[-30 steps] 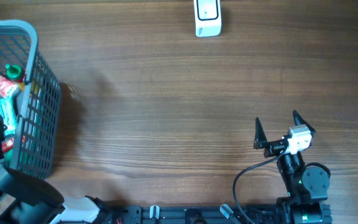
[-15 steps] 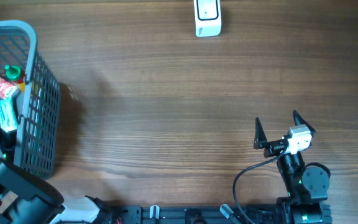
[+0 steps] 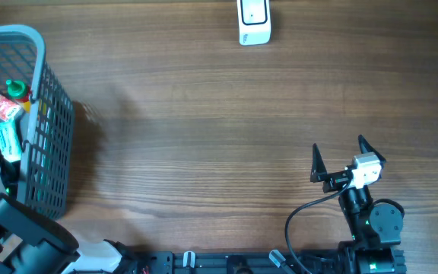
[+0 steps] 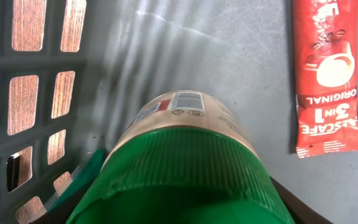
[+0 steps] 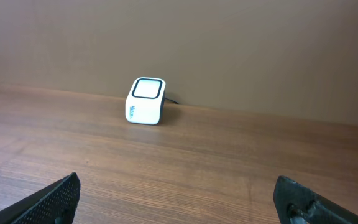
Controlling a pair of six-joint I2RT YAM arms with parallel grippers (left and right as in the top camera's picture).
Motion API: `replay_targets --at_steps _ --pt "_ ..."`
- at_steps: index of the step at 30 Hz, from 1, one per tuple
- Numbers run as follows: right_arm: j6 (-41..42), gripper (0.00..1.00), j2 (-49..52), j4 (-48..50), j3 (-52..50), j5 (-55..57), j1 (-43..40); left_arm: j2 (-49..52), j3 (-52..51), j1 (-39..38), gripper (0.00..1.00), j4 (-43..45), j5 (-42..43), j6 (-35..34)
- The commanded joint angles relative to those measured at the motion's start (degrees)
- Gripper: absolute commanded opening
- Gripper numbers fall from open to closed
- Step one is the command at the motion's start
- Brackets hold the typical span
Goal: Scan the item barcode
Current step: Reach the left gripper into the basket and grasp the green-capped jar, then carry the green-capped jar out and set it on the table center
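A jar with a wide green lid and a barcode on its beige label lies in the grey basket. In the left wrist view the lid fills the gap of my left gripper. Its dark fingers press against the lid on both sides, so it is shut on the jar. In the overhead view the left arm hides this grip. The white scanner stands at the table's far edge and faces my right gripper. That gripper is open and empty near the front right.
A red Nescafe sachet lies on the basket floor right of the jar. The basket's lattice wall rises on the left. The overhead view shows a red packet, a green-capped item and a teal-and-white packet in the basket.
The left arm has moved down inside the basket. The right arm has not moved.
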Motion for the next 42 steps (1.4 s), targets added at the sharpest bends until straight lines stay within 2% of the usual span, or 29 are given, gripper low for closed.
replay_targets --at_steps 1,8,14,17,21,25,27,29,31,33,37,42 --pt "-1.0 1.0 -0.5 0.3 -0.1 1.0 0.2 0.2 0.1 0.4 0.4 -0.8 -1.0 1.0" --pt "-1.0 1.0 -0.5 0.3 -0.1 1.0 0.2 -2.7 10.3 0.4 0.43 -6.1 -2.1 4.1" --pt "-1.0 1.0 -0.5 0.3 -0.1 1.0 0.2 -4.9 28.9 0.0 0.45 -12.6 -1.3 4.1" --pt "-1.0 0.99 -0.5 0.3 -0.1 1.0 0.2 -5.8 37.5 -1.2 0.47 -12.9 3.3 4.0" --pt "-1.0 1.0 -0.5 0.3 -0.1 1.0 0.2 -6.9 48.5 -4.6 0.47 -8.9 15.1 4.0" --pt "-1.0 1.0 -0.5 0.3 -0.1 1.0 0.2 -7.5 52.0 -13.9 0.47 0.1 22.7 4.0" --pt "-1.0 1.0 -0.5 0.3 -0.1 1.0 0.2 -7.3 52.0 -20.7 0.48 2.8 22.0 4.1" --pt "-1.0 1.0 -0.5 0.3 -0.1 1.0 0.2 -5.9 52.0 -29.9 0.49 4.9 20.1 7.6" --pt "-1.0 1.0 -0.5 0.3 -0.1 1.0 0.2 -3.1 52.0 -39.8 0.49 5.0 15.9 11.5" --pt "-1.0 1.0 -0.4 0.3 -0.1 1.0 0.2 -0.4 52.0 -46.2 0.49 4.8 13.5 15.0" --pt "-1.0 1.0 -0.4 0.3 -0.1 1.0 0.2 6.3 52.0 -56.2 0.49 2.7 13.1 20.0" --pt "-1.0 1.0 -0.4 0.3 -0.1 1.0 0.2 17.6 52.0 -66.3 0.49 -2.4 13.1 31.5"
